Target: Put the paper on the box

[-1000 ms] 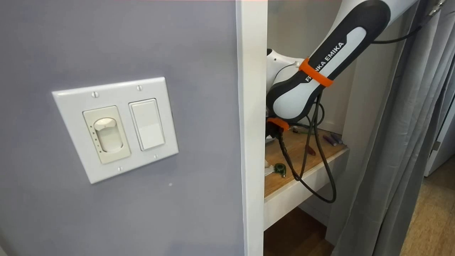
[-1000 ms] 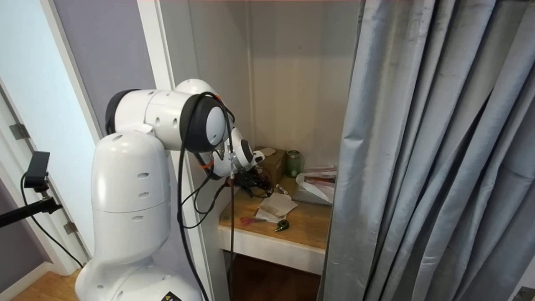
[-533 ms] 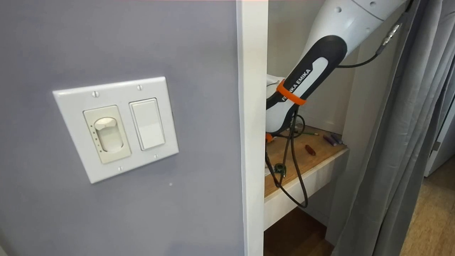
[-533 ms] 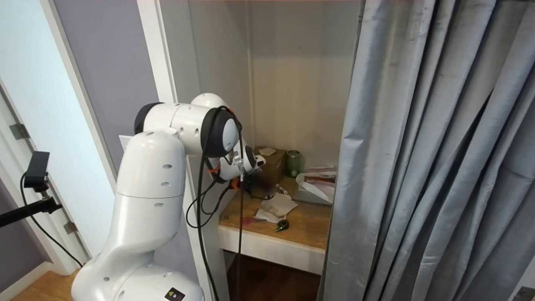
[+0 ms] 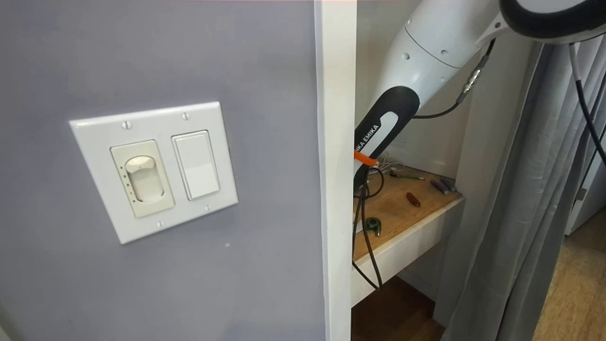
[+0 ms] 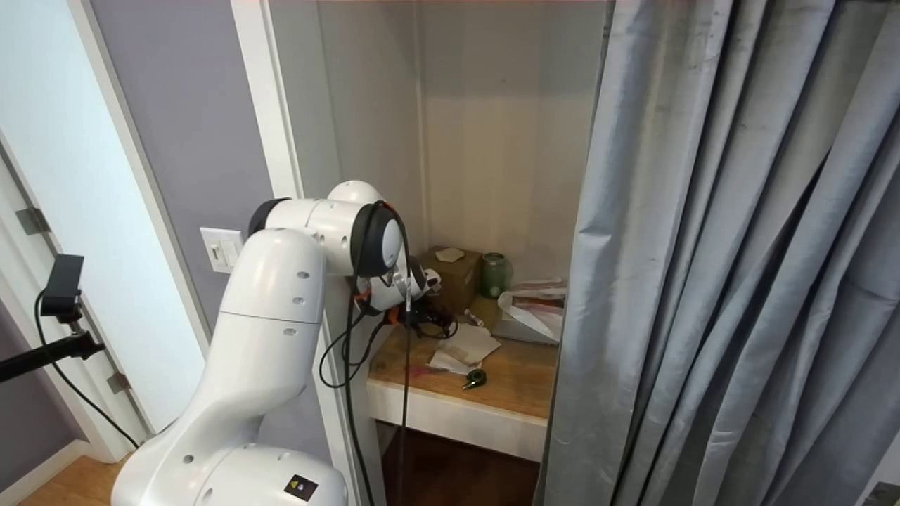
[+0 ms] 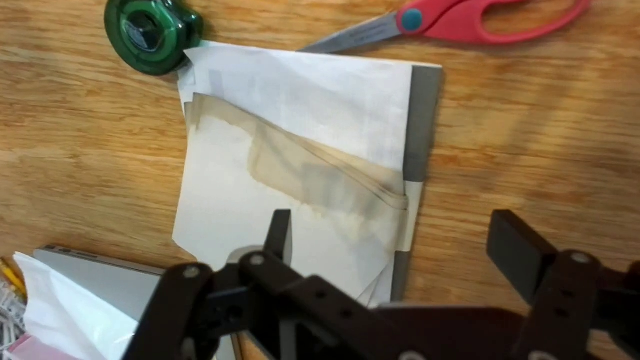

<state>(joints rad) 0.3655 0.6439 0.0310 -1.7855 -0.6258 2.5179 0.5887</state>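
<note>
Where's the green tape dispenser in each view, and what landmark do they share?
In an exterior view: tape dispenser, right of centre, lower half.
In an exterior view: tape dispenser, just right of centre, lower half.
Wrist view: tape dispenser, top left.
Shared landmark: the wooden shelf.

White-and-black arm [image 6: 278,288], orange strap [image 5: 365,158]

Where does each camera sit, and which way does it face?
Wrist view: behind the open hand, facing down at paper; only hand shows.
In an exterior view: near switch plate, facing it and shelf; arm shows, hand hidden.
In an exterior view: behind arm, facing box; arm and hand show.
Both exterior views share shelf, curtain, arm.
</note>
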